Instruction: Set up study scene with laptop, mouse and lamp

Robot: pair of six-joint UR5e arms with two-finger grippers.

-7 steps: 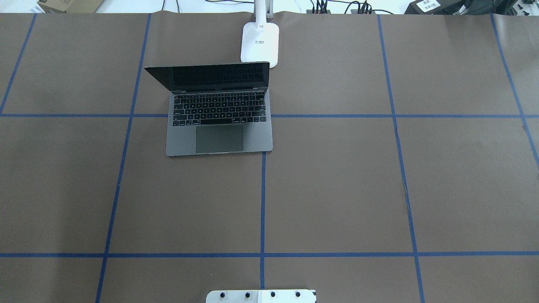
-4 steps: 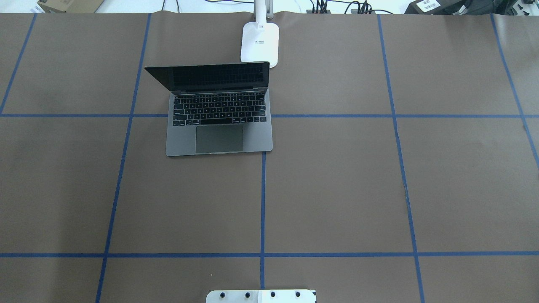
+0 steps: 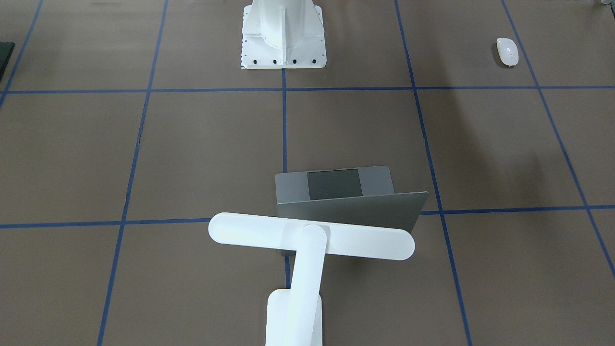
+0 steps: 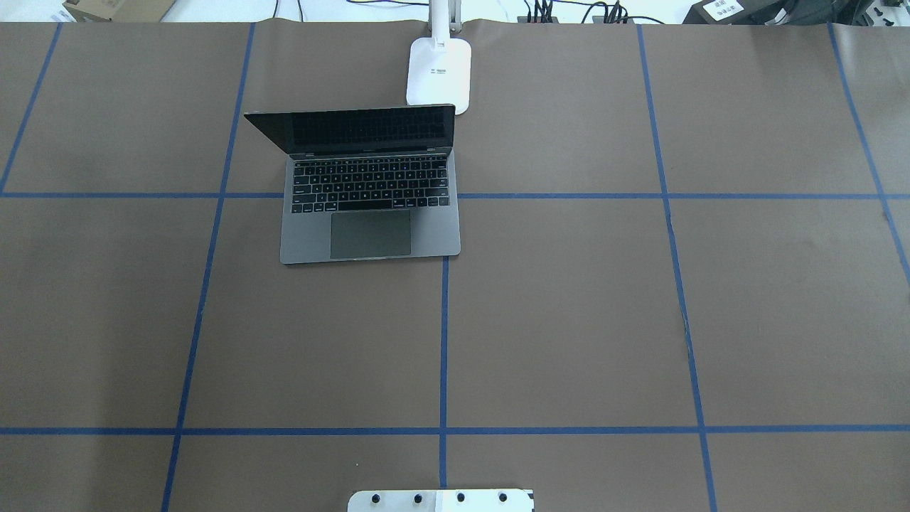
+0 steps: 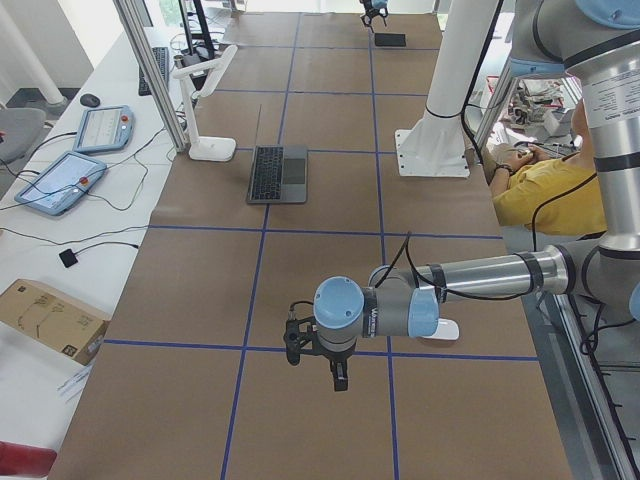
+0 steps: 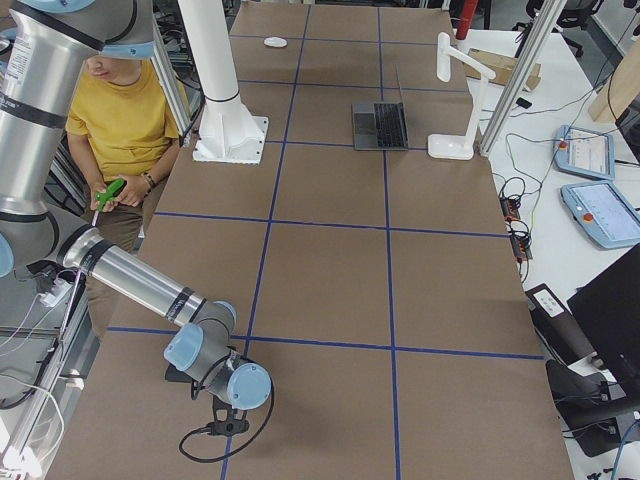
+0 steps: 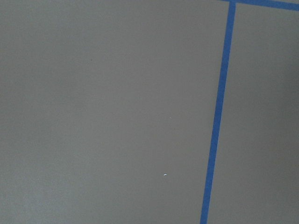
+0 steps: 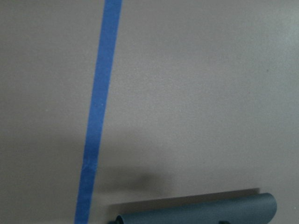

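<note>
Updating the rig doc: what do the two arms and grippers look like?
The left arm and right arm are silver-grey metal tubes, with grey joints and light blue round caps. The left gripper and right gripper are small and black; a thin black cable loops beside the right one. Lettering unreadable.

Reaches out with the left arm (image 5: 480, 275), forearm nearly level, wrist bent so the left claw (image 5: 339, 374) points down, well above the worktop (image 5: 300, 430). Slants the right arm (image 6: 130, 280) down to a folded wrist just above the right claw (image 6: 227, 424). Holds the left claw wide open; the right claw is mostly open too, though cannot tell whether it is moving.
</note>
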